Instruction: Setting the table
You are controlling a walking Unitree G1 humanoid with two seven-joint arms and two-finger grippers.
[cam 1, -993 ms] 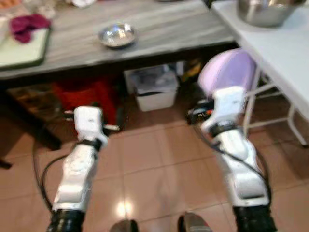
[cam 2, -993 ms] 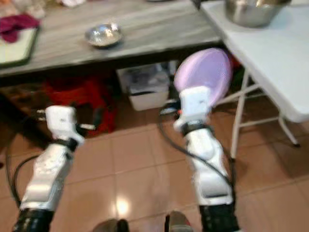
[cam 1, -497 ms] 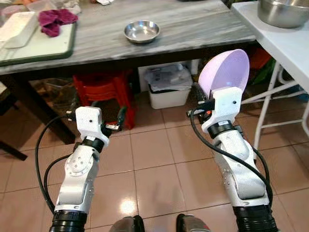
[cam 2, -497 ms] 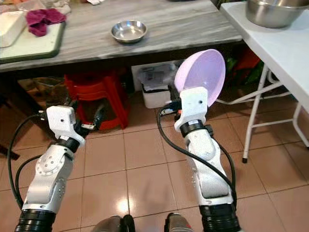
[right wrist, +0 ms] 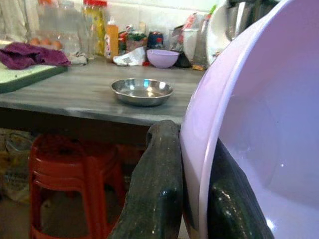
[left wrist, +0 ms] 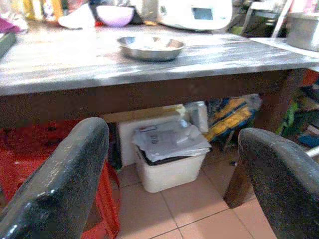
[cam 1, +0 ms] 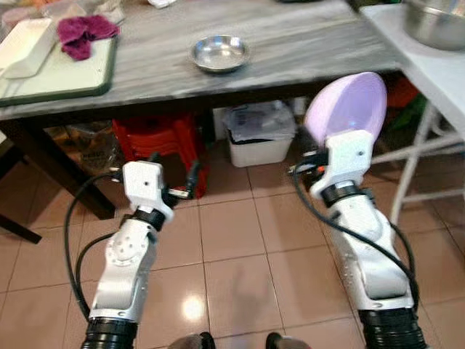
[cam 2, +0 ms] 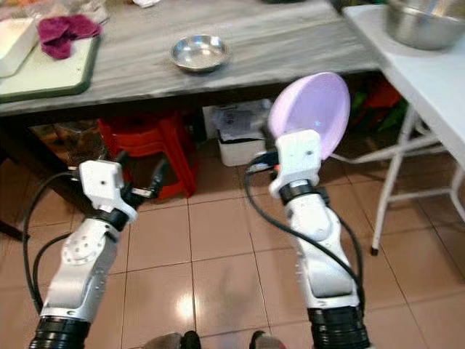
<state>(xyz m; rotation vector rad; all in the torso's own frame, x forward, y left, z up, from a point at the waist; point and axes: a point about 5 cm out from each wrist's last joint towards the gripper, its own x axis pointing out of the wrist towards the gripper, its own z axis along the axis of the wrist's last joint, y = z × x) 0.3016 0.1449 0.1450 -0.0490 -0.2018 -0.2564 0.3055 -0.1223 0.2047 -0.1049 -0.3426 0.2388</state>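
Note:
My right gripper [right wrist: 194, 199] is shut on the rim of a pale purple plastic bowl [cam 1: 347, 105], held upright on edge in front of the grey wooden table [cam 1: 305, 43]. One black finger [right wrist: 159, 189] presses the outside of the bowl [right wrist: 259, 124], the other the inside. A small steel dish [cam 1: 220, 53] sits on the table near its front edge, also in the left wrist view [left wrist: 151, 47]. My left gripper [left wrist: 169, 179] is open and holds nothing, low in front of the table, over the floor.
A white folding table [cam 1: 436, 65] with a large steel bowl [cam 1: 436, 22] stands at the right. A green-edged board [cam 1: 51, 73] with a magenta cloth [cam 1: 83, 33] lies at the left. Red stools [cam 1: 156, 142] and a white bin [cam 1: 258, 138] sit under the grey table.
The camera view has shifted and steadied from its blur a second ago. Both arms keep the same pose, the right one still holding the purple bowl.

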